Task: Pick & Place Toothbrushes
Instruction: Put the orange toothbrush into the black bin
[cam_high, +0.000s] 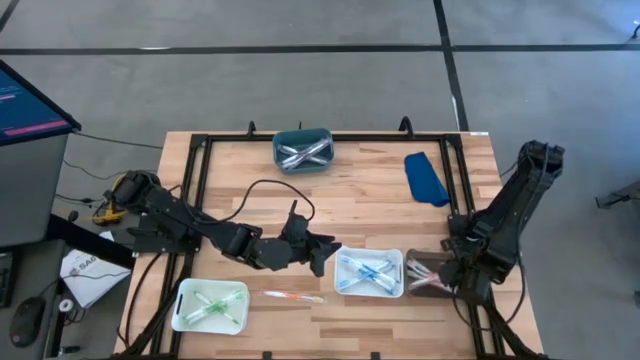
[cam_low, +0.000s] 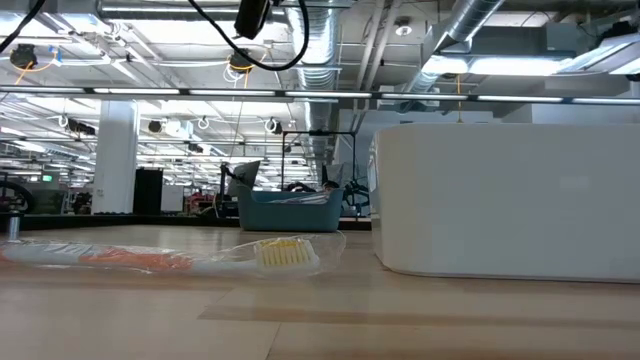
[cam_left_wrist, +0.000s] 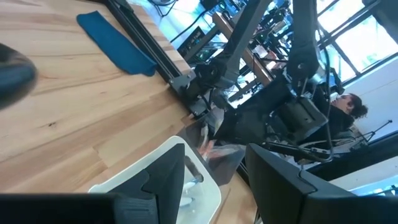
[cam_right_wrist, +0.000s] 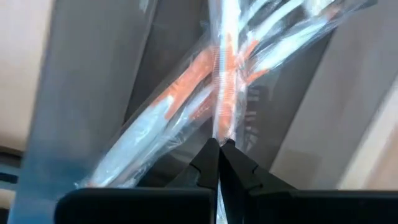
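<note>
Pinching shut inside the dark rectangular tray (cam_high: 425, 270), the right claw (cam_right_wrist: 219, 144) appears to nip the clear wrapper of an orange-and-white plastic toothbrush (cam_right_wrist: 222, 68), with more wrapped brushes crossed just beyond its tips. This looks like the place step; next it likely needs to open and release the brush. Farther off, the left claw (cam_high: 322, 250) hangs partly open and empty over the wooden surface (cam_high: 370, 195), a wrapped orange toothbrush (cam_high: 292, 296) lying near it.
</note>
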